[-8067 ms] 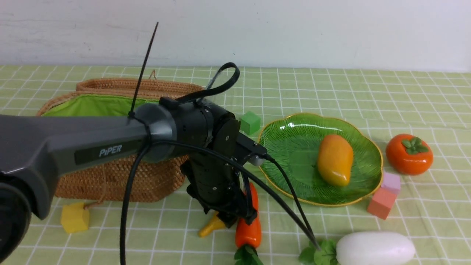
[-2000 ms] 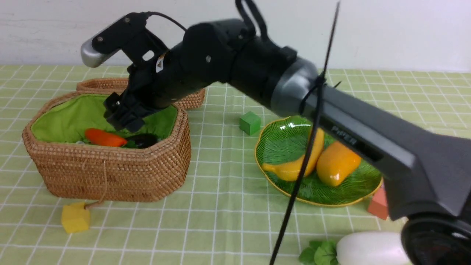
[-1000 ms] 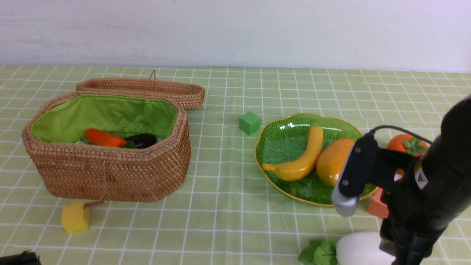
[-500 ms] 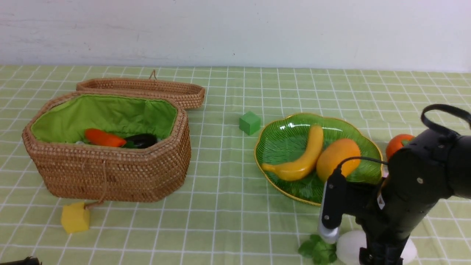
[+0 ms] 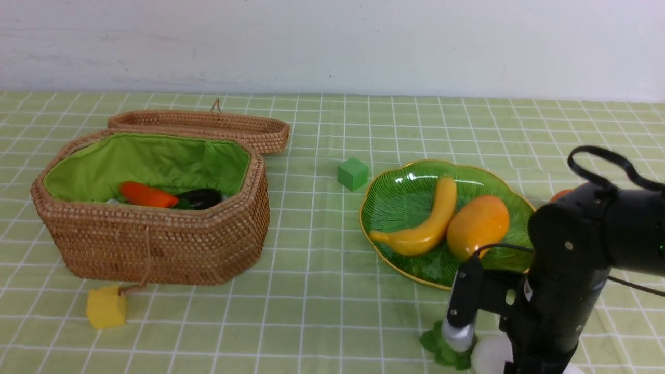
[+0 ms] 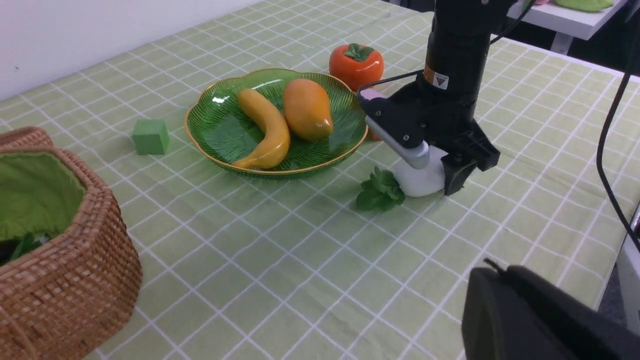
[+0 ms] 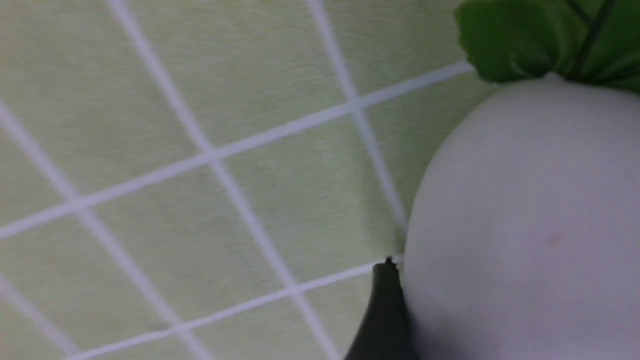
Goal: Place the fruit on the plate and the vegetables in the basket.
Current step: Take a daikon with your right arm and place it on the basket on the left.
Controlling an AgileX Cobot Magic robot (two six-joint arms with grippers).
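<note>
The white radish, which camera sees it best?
Left wrist view: the radish shows leaves and white body, partly behind the right jaws. Front view catches only leaves and a white sliver. Right wrist view is cropped, too close.

Bright, even, diffuse light fills the front view; the white wall (image 5: 332, 41) across the top of the frame is nearly washed out. Shadows are faint and soft, with a thin one under the basket (image 5: 156, 244) at left. Small white glare spots sit on the plate (image 5: 401, 180) and the mango (image 5: 478, 226) right of centre. The right wrist view is too close: the radish (image 7: 525, 225) and the tablecloth (image 7: 200, 100) grid are blurred. The left wrist view is sharp, save a defocused dark shape (image 6: 540, 315) at its edge.
</note>
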